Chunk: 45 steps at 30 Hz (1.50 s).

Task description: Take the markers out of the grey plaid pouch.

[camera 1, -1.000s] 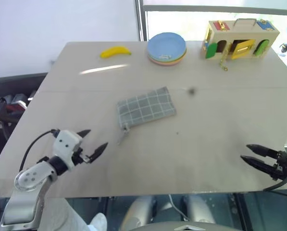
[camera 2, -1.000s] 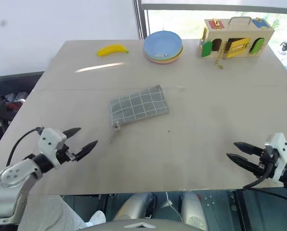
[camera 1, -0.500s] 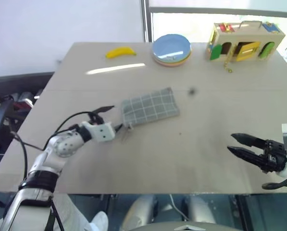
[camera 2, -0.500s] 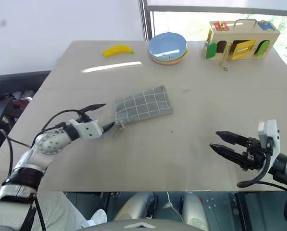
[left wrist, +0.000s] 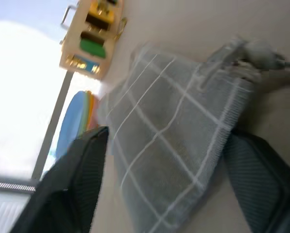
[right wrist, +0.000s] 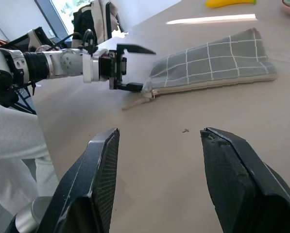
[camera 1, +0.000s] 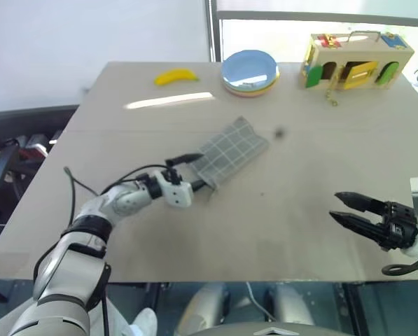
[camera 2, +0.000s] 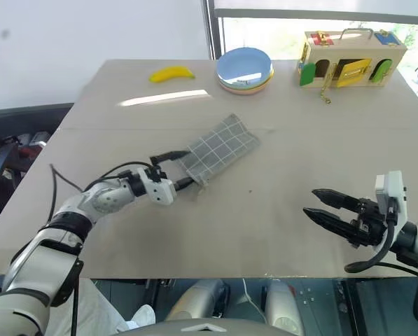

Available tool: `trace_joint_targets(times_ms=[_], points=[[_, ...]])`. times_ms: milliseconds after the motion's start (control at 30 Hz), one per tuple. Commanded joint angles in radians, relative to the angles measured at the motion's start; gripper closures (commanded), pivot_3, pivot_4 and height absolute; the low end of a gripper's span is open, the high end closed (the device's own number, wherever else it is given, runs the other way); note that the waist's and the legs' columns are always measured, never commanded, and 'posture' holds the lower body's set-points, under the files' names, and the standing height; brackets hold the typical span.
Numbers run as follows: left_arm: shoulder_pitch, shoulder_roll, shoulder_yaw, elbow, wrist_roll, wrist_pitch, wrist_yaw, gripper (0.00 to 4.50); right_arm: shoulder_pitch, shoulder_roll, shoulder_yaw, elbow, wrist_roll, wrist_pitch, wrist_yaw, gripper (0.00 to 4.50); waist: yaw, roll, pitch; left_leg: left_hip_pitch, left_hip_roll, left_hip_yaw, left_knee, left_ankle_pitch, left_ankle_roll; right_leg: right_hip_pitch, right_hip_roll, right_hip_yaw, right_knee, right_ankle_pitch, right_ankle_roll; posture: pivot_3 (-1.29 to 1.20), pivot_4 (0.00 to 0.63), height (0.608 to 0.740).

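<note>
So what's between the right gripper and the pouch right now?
Bare tabletop alone, as the right eye view shows, between the right gripper and the grey plaid pouch.

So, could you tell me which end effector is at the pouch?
The left end effector: its fingers straddle the pouch end; the right end effector hovers apart.

The robot's left arm (camera 1: 89, 231) is built of silver-grey metal segments joined by black rings, ending in a white wrist block. A thin black cable loops along it. Each gripper, the left gripper (camera 1: 194, 171) and right gripper (camera 1: 352, 210), has two tapered black fingers (right wrist: 98, 179) with a textured surface.
</note>
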Motion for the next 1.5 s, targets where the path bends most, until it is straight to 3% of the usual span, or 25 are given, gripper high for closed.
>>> trace_joint_targets(times_ms=[33,133,233,367,533,700,1000,1267,1500], points=[[-0.014,-0.02,-0.027,0.024,0.019,-0.007,0.018,2.37,-0.003,0.004,-0.015,-0.012,0.005,-0.019,0.007,1.81,0.0,0.0,0.0,0.0,0.0,0.0,0.0,0.0,0.0,0.0,0.0,0.0,0.0,0.0,0.0,0.0,0.15,0.74],[-0.026,-0.034,-0.032,0.032,0.047,0.037,0.071,3.74,0.001,0.008,-0.012,-0.011,0.001,-0.026,0.007,1.81,0.004,0.0,0.0,0.001,0.0,0.0,0.002,-0.001,0.001,0.0,0.0,0.0,0.003,0.0,0.0,0.0,0.15,0.74],[-0.031,-0.035,-0.039,0.022,0.086,0.065,0.144,4.46,0.001,0.009,-0.011,-0.006,-0.005,-0.031,0.01,1.81,0.008,0.002,-0.002,0.001,0.0,0.0,0.005,-0.002,0.003,0.001,0.0,-0.001,0.005,0.0,0.0,0.0,0.15,0.74],[-0.022,-0.049,-0.033,0.013,0.065,0.063,0.178,4.46,-0.012,0.01,0.004,0.002,-0.022,-0.034,0.006,1.81,0.008,0.002,-0.002,0.002,0.0,-0.001,0.01,-0.002,0.004,0.003,0.0,-0.002,0.008,0.0,0.001,0.0,0.15,0.74],[0.017,-0.109,0.019,-0.048,-0.141,0.094,0.057,4.46,-0.074,0.022,0.087,-0.009,-0.124,-0.035,-0.105,1.81,0.006,0.002,-0.002,0.001,-0.001,-0.001,0.012,-0.002,0.004,0.002,0.0,-0.002,0.009,0.0,0.001,0.0,0.15,0.74],[0.084,-0.163,0.031,-0.266,-0.314,0.194,-0.092,4.46,-0.217,0.12,0.31,-0.075,-0.196,0.052,-0.311,1.81,-0.007,0.001,-0.001,-0.004,0.0,-0.002,0.012,0.0,0.0,-0.003,0.0,-0.001,0.009,0.0,0.001,0.0,0.15,0.74],[0.178,-0.204,0.04,-0.518,-0.386,0.333,-0.217,4.46,-0.496,0.241,0.558,0.073,-0.404,0.119,-0.499,1.81,-0.033,0.0,-0.001,-0.015,0.0,-0.001,0.013,0.0,-0.001,-0.014,0.001,0.0,0.01,0.0,0.0,0.0,0.15,0.74],[0.2,-0.238,0.042,-0.561,-0.381,0.374,-0.238,4.46,-0.556,0.318,0.609,0.087,-0.388,0.205,-0.498,1.81,-0.028,0.0,-0.001,-0.015,-0.001,0.0,0.013,0.001,-0.001,-0.015,0.001,0.0,0.01,0.0,0.0,0.0,0.15,0.74],[0.19,-0.253,0.042,-0.529,-0.356,0.364,-0.229,4.46,-0.537,0.322,0.543,0.042,-0.296,0.272,-0.482,1.81,-0.026,0.0,-0.001,-0.015,0.0,-0.001,0.013,0.001,-0.001,-0.015,0.001,-0.001,0.01,0.0,0.0,0.0,0.15,0.74]])
